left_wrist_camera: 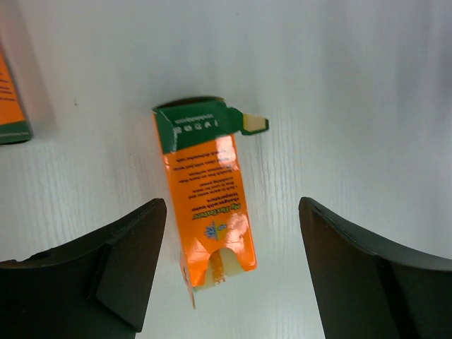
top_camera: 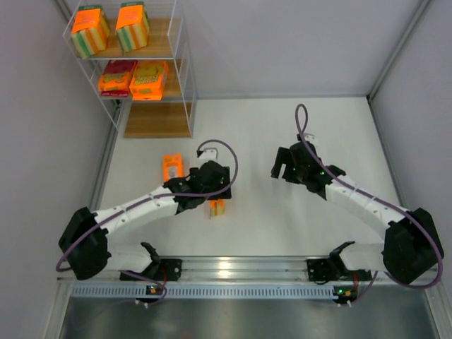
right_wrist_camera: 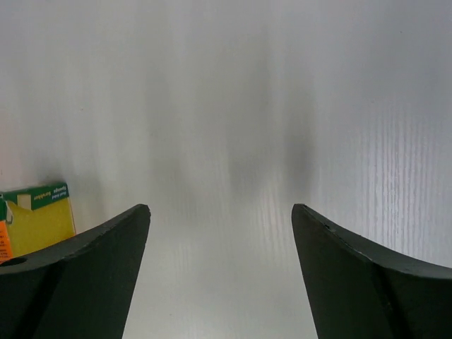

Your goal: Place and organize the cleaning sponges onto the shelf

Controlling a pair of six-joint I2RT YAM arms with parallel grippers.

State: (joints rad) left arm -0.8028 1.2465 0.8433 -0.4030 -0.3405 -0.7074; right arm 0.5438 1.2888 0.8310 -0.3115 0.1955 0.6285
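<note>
Top view, shelf: the tall white wire shelf with light wooden boards (top_camera: pixel 185 85) stands in the far left corner. It holds two blocky orange packs with yellow-green striped sides (top_camera: pixel 90 30) on top and two flat orange packs with red and yellow print (top_camera: pixel 134 78) on the board below.
Top view, loose packs: a flat orange sponge pack (top_camera: pixel 173 167) lies on the white table (top_camera: pixel 282 240) beside your left wrist. A small orange carton pack (top_camera: pixel 217 207) peeks out from under the left gripper (top_camera: pixel 210 194).
Top view, nearer arm: your left arm sits right over the carton. The right gripper (top_camera: pixel 284 169) hangs well apart to the right, so this pick looks like the left's.
Left wrist, fingers: spread wide, pinching nothing.
Left wrist, relation: the carton lies flat between the jaws, touching neither and nearer the left one. Its long axis runs away from the camera, so closing would take it across its narrow width.
Left wrist only: the far green end flap stands open with a pale tab sticking out, which the top view hides from you.
Right wrist, fingers: spread, with only table between them.
Right wrist only: a yellow-faced pack corner with a green band (right_wrist_camera: pixel 39 219) shows at the lower left. You cannot tell which pack it is.
</note>
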